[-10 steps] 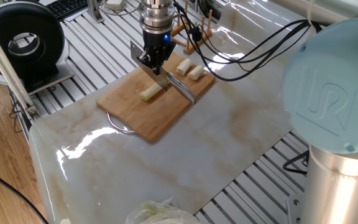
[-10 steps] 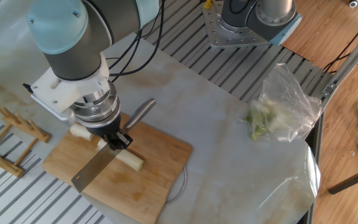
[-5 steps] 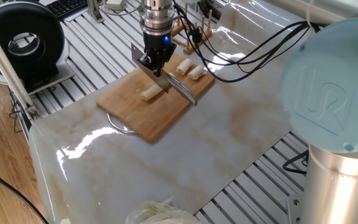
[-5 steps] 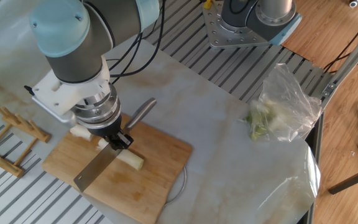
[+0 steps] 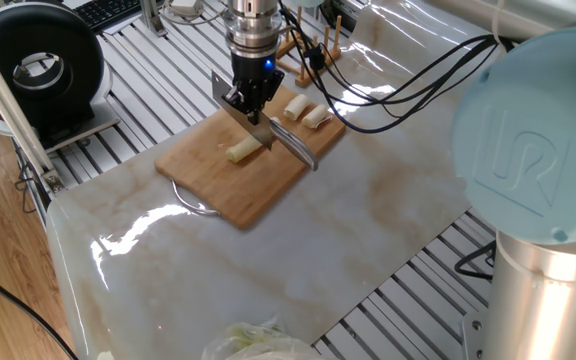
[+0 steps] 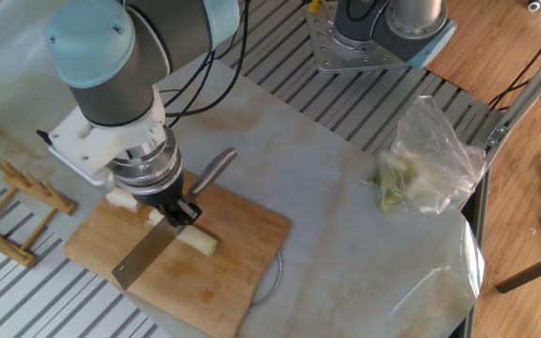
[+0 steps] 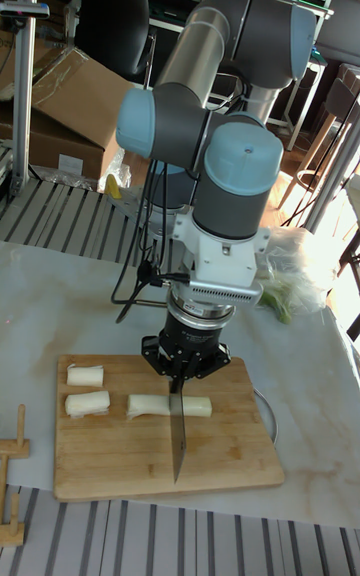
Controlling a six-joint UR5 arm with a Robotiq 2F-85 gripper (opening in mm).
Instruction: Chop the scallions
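Note:
My gripper (image 7: 180, 368) is shut on a knife (image 7: 178, 436) and holds it blade-down over the wooden cutting board (image 7: 130, 466). The blade stands across a pale scallion stalk, with one piece (image 7: 148, 406) to its left and one (image 7: 198, 406) to its right. Two shorter chunks (image 7: 85, 375) (image 7: 88, 403) lie at the board's left end. In one fixed view the gripper (image 5: 251, 100) hangs above a scallion piece (image 5: 241, 150), with chunks (image 5: 296, 105) (image 5: 315, 118) behind it. The other fixed view shows the gripper (image 6: 178, 214), the blade (image 6: 144, 255) and a scallion piece (image 6: 200, 243).
A clear plastic bag of leafy greens (image 6: 421, 169) lies on the marble sheet to the right. A wooden rack (image 6: 12, 202) stands beside the board. Cables (image 5: 398, 85) trail from the arm. A black round device (image 5: 38, 70) sits on the slatted table.
The gripper and knife have moved down very slightly. The scallion pieces lie where they were.

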